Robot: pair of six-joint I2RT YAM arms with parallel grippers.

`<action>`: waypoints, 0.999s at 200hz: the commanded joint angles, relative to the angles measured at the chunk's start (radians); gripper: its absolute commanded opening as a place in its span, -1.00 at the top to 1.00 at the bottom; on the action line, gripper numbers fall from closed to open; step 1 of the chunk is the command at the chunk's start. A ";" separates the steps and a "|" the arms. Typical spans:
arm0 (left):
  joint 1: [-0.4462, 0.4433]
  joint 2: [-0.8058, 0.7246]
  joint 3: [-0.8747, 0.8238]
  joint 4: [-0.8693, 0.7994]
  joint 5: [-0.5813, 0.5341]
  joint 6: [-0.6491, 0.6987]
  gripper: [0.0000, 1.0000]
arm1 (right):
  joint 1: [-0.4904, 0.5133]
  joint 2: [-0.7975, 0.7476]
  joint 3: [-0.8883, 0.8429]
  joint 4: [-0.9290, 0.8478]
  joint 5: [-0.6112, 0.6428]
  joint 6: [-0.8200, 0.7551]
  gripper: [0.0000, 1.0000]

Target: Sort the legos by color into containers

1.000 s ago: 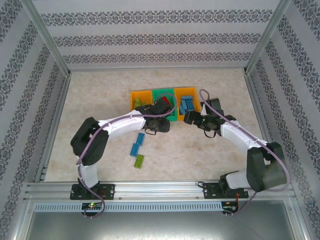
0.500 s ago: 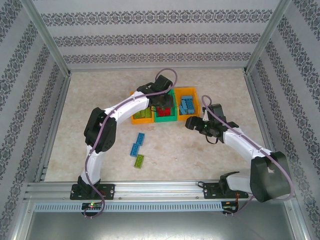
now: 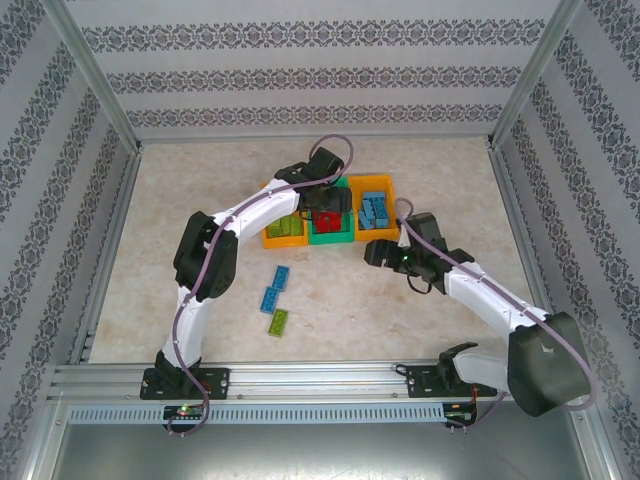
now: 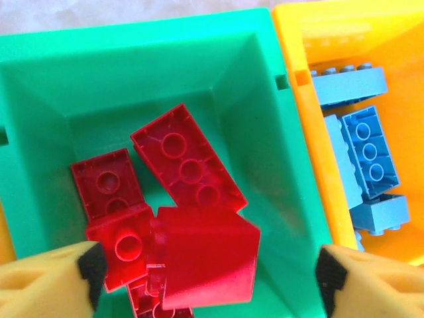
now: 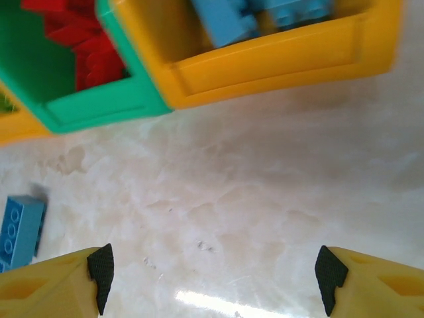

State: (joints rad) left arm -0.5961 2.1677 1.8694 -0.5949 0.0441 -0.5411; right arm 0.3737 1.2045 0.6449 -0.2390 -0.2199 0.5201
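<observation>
Since 1 second ago the left gripper (image 4: 209, 275) has swung from the near side of the bins to above the green bin (image 4: 278, 172). Its jaws, narrow 0.5 second back, now stand wide and released. Red legos (image 4: 189, 165) lie heaped on that bin's floor, below and ahead of the jaws, several with undersides up. 1 smooth red piece (image 4: 209, 262) shows between the 2 fingertips and touches neither pad; cannot tell whether it has settled on the heap. Blue legos (image 4: 368, 152) lie in the right orange bin (image 4: 311, 152), off the right finger's side. Lime legos (image 3: 290, 226) sit in the left orange bin (image 3: 283, 241), off the left finger's side and partly under the arm. The 3 bins stand joined in a row, green in the middle. 2 loose blue legos (image 3: 282, 277) and 1 loose lime lego (image 3: 278, 321) lie on the table (image 5: 265, 185), well to the near side of the bins and behind the left jaws. Right gripper (image 5: 215, 268) hangs over bare table just near of the seam between the green and right orange bins. Its jaws are spread with nothing between them. Both bin fronts are ahead of its fingertips, and 1 blue lego (image 5: 20, 228) lies just outside and ahead of its left finger.
</observation>
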 commanded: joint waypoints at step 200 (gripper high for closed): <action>0.239 -0.778 -0.812 0.131 -0.375 -0.090 -0.99 | 0.556 0.694 0.665 -0.200 0.123 0.432 -0.60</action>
State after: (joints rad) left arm -0.3756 1.4368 1.0916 -0.4511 -0.2707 -0.6331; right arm 0.9085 1.8599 1.2510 -0.3565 -0.1196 0.9047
